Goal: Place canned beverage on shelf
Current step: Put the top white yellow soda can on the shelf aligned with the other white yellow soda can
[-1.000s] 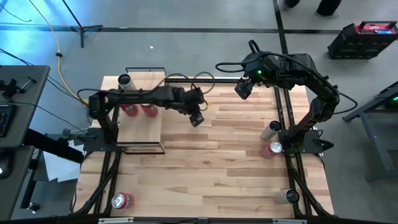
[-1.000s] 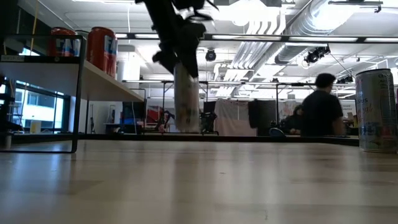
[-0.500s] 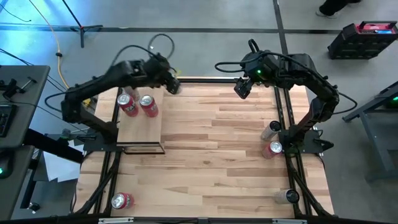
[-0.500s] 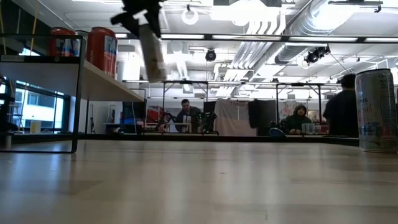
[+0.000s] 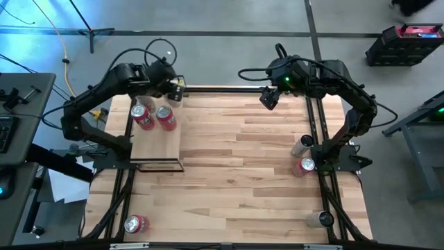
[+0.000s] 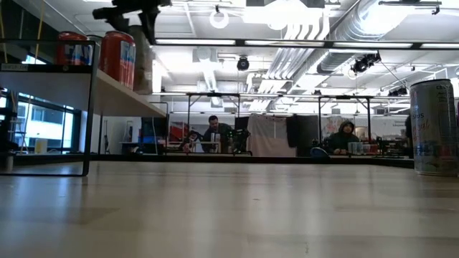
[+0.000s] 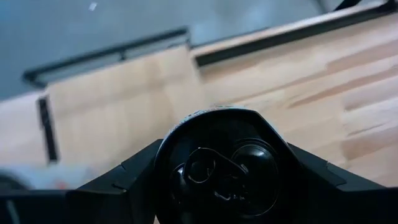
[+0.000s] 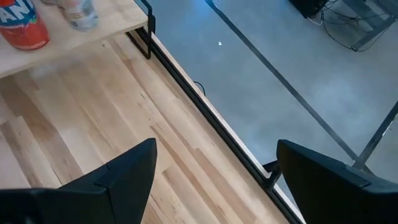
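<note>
Left arm has swung from mid-worktop to the shelf's (image 5: 156, 142) far end since a second ago, carrying a can (image 7: 224, 168) with it. Left tool (image 5: 173, 90) now sits above the shelf's far corner, just past the two red cans (image 5: 154, 118) standing on the board. Its jaws are closed around the can's sides, a moderate spread; the wrist view looks straight down on the can's top with its pull tab between the dark fingers. In the low view the held can (image 6: 142, 61) hangs upright beside the red cans, base about level with the shelf surface; contact can't be confirmed.

Right tool (image 5: 269, 98) hasn't moved, parked over the worktop's far edge well away from the shelf, jaws spread wide, holding nothing.

Judgement: transport is nearly done, what's left is the set-down and release. Watch clearance to the neighbouring red cans, a nudge could tip one. More cans wait elsewhere on the worktop (image 5: 250, 173), well clear of the shelf.
</note>
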{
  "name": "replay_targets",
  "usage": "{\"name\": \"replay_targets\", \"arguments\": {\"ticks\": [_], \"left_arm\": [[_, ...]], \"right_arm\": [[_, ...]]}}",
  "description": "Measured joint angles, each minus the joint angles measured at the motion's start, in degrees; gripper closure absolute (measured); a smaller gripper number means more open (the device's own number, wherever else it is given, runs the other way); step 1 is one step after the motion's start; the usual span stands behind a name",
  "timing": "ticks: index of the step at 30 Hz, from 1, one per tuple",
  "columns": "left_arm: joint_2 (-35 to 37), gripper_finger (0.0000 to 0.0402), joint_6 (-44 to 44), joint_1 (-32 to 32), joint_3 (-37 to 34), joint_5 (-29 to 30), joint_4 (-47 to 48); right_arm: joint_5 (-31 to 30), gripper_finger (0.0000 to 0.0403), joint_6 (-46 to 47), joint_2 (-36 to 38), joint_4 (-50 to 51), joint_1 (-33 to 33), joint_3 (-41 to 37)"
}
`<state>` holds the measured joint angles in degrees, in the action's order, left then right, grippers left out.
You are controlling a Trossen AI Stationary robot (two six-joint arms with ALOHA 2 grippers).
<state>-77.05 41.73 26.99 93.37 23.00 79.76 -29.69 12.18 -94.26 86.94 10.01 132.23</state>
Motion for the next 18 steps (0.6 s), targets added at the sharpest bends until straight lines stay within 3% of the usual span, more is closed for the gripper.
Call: {"name": "replay_targets", "arguments": {"ticks": [11,18], "left_arm": [[-0.46,0.0158,4.19,-0.32,-0.01,-0.05,1.33],[-1.58,0.0158,5.74,0.21,-0.01,-0.83,5.10]], "right_arm": [[1.91,0.0086,-6.63,-2.25,-2.25,3.36,-0.01],[7.39,0.0086,-8.75,-4.56,-2.27,4.99,-0.01]]}}
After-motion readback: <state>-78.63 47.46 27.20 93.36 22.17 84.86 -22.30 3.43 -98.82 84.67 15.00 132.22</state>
